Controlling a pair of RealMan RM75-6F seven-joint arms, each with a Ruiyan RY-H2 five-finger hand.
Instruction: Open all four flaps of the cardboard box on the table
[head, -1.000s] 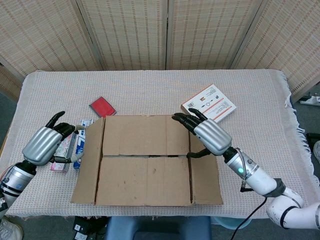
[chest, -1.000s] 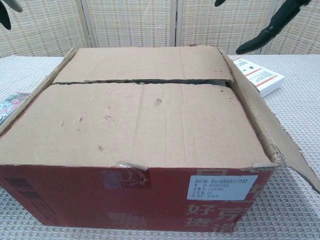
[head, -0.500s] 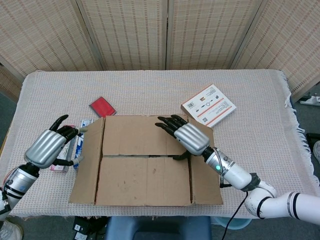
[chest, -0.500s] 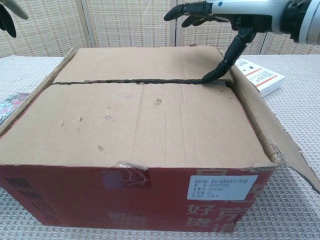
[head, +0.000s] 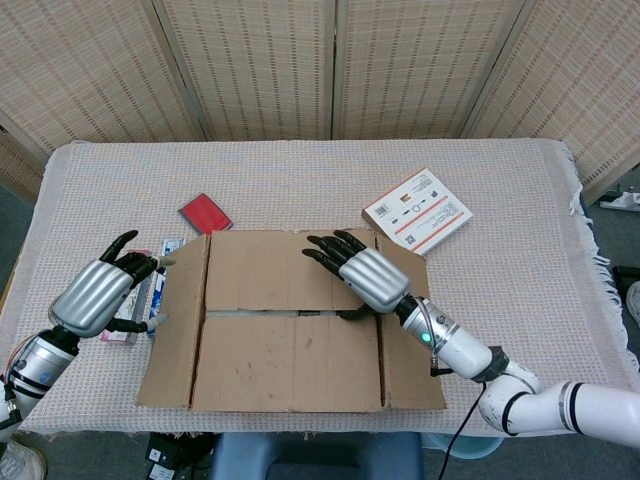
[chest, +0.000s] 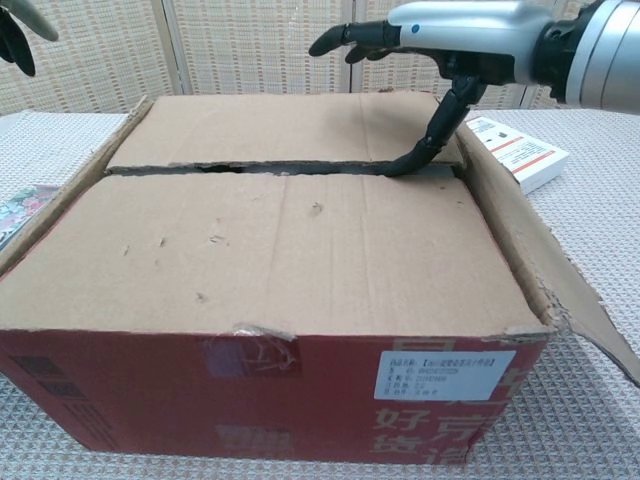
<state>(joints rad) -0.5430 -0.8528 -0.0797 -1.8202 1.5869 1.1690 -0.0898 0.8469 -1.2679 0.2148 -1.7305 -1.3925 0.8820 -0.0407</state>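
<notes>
Fingers of the right hand are spread flat above the far flap of the cardboard box, not wrapped round anything. Its thumb points down into the seam between the far flap and the near flap, tip at the far flap's edge near the box's right end. Chest view shows the seam slightly gaping, dark gap along its length. Can't tell if the thumb is hooked under the edge or only touching it.

Left hand is off the box's left side, just beside the left side flap, holding nothing, fingers loosely apart and a bit curled. Only its fingertips show in the chest view, top left corner.

Box sits at the near edge of the desk, centre. Left and right side flaps are folded outward; right side flap hangs down with a torn edge. Far and near flaps both lie flat over the top. Front face of the box is red with a white label.

Around the box:
- small red packet just beyond its far-left corner
- white flat box with an orange edge beyond its far-right corner
- colourful small cartons at its left, partly behind the left hand

Woven screen stands behind the desk.
</notes>
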